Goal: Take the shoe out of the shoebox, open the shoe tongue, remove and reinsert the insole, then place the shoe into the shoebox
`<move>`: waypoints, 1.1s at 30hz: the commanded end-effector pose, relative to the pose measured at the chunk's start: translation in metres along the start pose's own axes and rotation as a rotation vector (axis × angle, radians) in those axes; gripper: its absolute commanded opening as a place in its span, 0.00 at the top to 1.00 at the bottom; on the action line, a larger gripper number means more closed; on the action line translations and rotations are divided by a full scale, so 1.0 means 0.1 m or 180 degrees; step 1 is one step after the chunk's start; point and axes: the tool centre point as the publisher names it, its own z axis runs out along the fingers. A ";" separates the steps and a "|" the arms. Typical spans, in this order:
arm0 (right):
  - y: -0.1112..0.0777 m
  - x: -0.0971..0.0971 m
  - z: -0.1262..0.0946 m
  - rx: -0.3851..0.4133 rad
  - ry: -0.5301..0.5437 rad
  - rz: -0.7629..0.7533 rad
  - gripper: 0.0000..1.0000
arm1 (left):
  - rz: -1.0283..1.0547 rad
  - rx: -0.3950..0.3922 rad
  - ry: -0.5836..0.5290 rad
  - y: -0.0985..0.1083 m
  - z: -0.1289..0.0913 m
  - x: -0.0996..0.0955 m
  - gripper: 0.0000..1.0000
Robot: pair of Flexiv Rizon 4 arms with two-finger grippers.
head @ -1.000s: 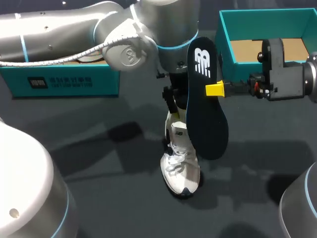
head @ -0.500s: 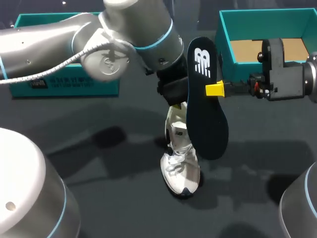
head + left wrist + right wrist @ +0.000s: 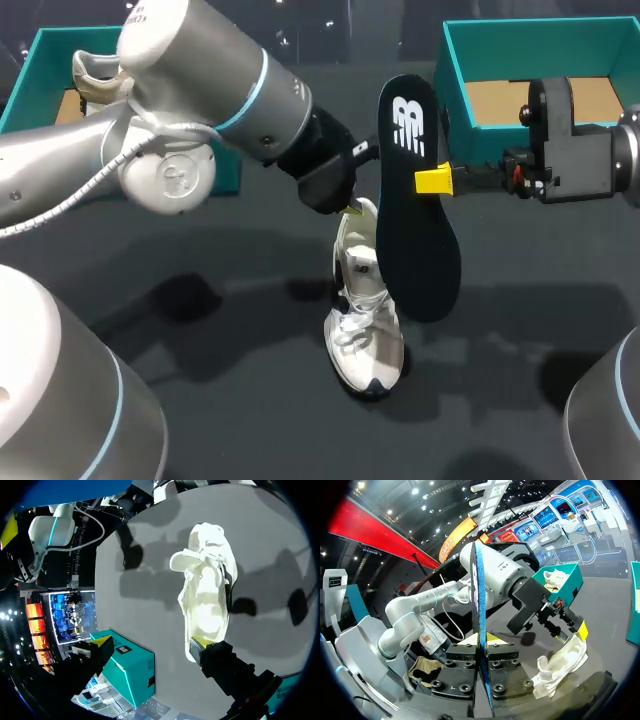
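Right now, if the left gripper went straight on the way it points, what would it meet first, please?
Most likely the shoe: it lies just ahead of the open left gripper, one fingertip at its near end. The other would meet the table; depth is unclear.

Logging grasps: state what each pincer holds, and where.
Right pincer clamps the insole at its side edge, near mid-length. Left pincer is open, holding nothing.

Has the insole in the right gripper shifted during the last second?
No. The insole keeps its place beside the right shoebox's near corner, clamped by the right gripper.
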 end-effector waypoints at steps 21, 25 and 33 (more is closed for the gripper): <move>0.00 0.00 0.02 0.0001 -0.0006 0.0004 1.00 | 0.0244 0.0096 -0.1780 0.20 -0.32 -0.26 0.00; 0.07 -0.10 0.00 0.0031 0.0029 0.0068 1.00 | 0.0207 0.0084 -0.1898 0.21 -0.43 -0.27 0.00; 0.30 -0.60 -0.06 0.0032 0.0283 0.0540 1.00 | 0.0111 0.0048 -0.2075 0.24 -0.59 -0.26 0.00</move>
